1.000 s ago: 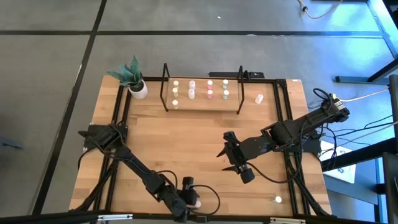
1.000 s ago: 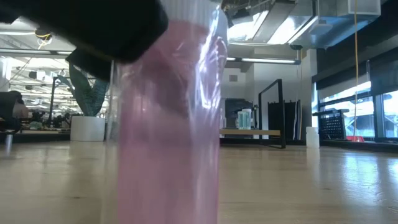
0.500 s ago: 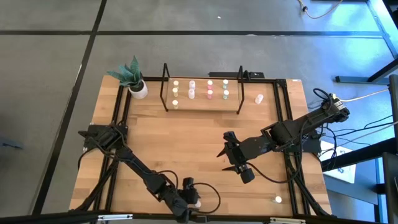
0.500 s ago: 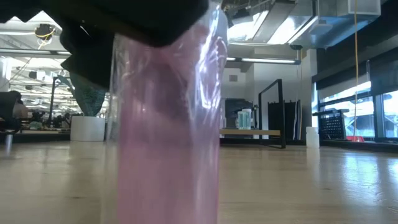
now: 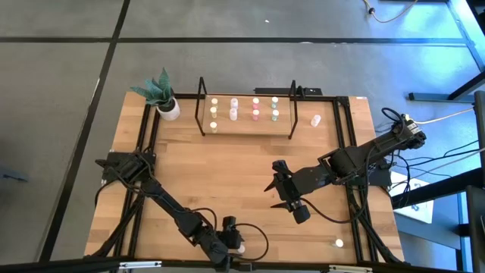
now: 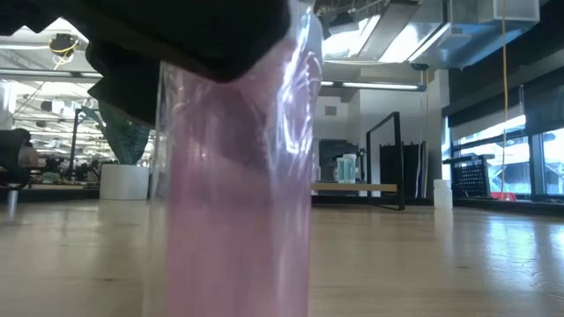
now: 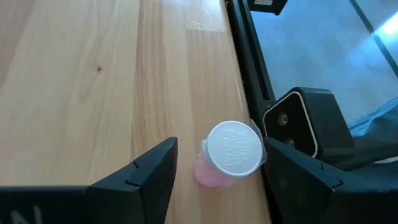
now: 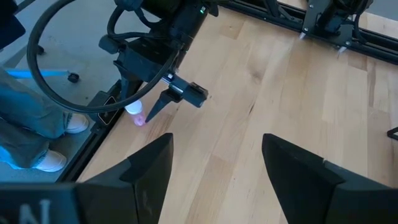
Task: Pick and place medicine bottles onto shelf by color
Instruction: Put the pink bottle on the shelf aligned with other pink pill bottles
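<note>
Since the earlier frame, your left gripper point(image 7: 217, 163) stayed over the pink bottle point(image 7: 229, 155), fingers spread, flanking it. It stood upright at the table's near edge; the right gripper point(image 5: 284, 191) hung mid-table, open.

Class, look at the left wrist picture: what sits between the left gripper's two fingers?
A pink medicine bottle with a white cap stands upright between the open left gripper fingers, close to one of them; whether it touches is unclear.
</note>
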Available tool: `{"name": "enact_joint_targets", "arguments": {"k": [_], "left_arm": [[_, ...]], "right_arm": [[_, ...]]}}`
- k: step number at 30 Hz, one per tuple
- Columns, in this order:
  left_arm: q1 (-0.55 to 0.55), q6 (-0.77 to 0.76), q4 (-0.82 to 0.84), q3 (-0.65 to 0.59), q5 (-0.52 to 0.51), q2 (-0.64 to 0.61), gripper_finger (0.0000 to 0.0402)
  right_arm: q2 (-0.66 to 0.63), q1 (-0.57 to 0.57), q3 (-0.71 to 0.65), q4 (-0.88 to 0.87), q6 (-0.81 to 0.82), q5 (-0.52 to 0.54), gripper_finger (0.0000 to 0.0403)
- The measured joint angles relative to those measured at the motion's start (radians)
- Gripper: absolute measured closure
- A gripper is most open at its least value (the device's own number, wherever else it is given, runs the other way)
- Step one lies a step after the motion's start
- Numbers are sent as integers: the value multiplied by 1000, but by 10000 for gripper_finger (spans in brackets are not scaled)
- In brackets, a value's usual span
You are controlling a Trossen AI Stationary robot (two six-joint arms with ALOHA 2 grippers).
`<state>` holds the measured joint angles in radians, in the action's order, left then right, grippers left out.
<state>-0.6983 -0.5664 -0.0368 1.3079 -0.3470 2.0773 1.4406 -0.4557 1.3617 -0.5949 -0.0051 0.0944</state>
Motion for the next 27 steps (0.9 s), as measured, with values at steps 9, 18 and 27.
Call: {"name": "enact_joint_targets", "arguments": {"k": [9,18,27], "left_arm": [[0,0,2,0,-6,0,212],[0,-5,2,0,-8,-1,284],[0,-35,2,0,-18,-1,317]], "right_arm": [[0,0,0,0,0,0,155],[0,0,0,0,0,0,155],[0,0,0,0,0,0,155]]}}
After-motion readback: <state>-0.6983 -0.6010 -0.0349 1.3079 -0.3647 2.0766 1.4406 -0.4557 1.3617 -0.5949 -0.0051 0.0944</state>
